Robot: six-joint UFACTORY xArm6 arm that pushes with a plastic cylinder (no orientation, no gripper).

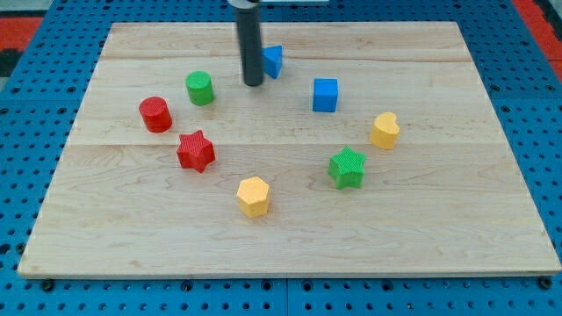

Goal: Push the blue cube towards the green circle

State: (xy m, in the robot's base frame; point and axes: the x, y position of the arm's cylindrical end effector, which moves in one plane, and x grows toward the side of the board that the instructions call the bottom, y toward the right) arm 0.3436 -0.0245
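The blue cube (pixel 325 95) sits right of the board's centre, towards the view's top. The green circle (pixel 200 89), a short green cylinder, stands at the upper left. My tip (pixel 254 84) is at the end of the dark rod, between the two: right of the green circle and well left of the blue cube, apart from both. A second blue block (pixel 274 61), partly hidden behind the rod, lies just up and right of the tip.
A red cylinder (pixel 155 115) and a red star (pixel 196 151) lie at the left. A yellow hexagon (pixel 253 196) is near the bottom centre. A green star (pixel 348 168) and a yellow block (pixel 385 130) are at the right. The wooden board (pixel 457 219) rests on a blue pegboard.
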